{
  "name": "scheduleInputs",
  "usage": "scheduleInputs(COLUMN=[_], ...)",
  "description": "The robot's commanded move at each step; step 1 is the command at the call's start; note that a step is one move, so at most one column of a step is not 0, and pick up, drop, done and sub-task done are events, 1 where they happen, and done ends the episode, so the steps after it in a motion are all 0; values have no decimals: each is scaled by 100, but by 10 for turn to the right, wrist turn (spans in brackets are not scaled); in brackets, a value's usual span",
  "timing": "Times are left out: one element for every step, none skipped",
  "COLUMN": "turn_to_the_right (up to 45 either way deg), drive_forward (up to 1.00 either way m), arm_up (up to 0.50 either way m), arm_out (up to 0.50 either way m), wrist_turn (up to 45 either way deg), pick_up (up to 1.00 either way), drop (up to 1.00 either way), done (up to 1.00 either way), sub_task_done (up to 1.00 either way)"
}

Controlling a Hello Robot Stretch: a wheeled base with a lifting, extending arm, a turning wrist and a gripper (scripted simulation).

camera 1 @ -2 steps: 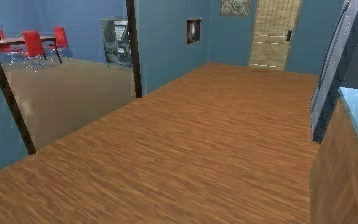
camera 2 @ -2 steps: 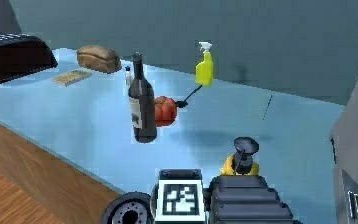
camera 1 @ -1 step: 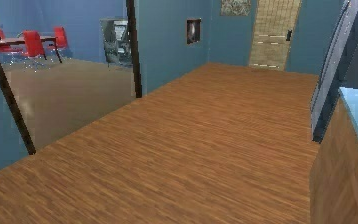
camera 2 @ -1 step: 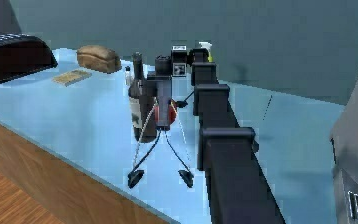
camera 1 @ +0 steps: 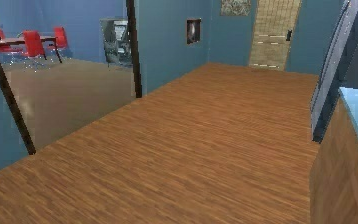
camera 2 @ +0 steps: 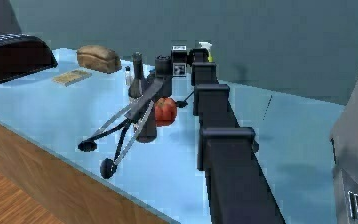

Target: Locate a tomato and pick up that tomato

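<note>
Slowly, I'd centre the gripper [camera 2: 97, 157] on the tomato [camera 2: 166, 111] on the counter [camera 2: 37, 112] before lifting; I cannot tell whether it holds anything.

Forward view: faces ahead, slightly down over floor [camera 1: 187, 150]; bench [camera 1: 355, 105] at right edge. Arm side view: close, looking down on same bench [camera 2: 47, 105].

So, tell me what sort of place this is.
Most likely a kitchen in a house: a pale blue countertop carries a loaf of bread and a red tomato, and red dining chairs stand in the room beyond the doorway.
</note>
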Motion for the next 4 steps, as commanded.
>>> scheduleInputs(turn_to_the_right=[0,0,0,0], drive_forward=[0,0,0,0], arm_up=[0,0,0,-10], arm_out=[0,0,0,0], wrist_turn=[450,450,360,0], pick_up=[0,0,0,0], drop=[0,0,0,0], done=[0,0,0,0], sub_task_done=[0,0,0,0])
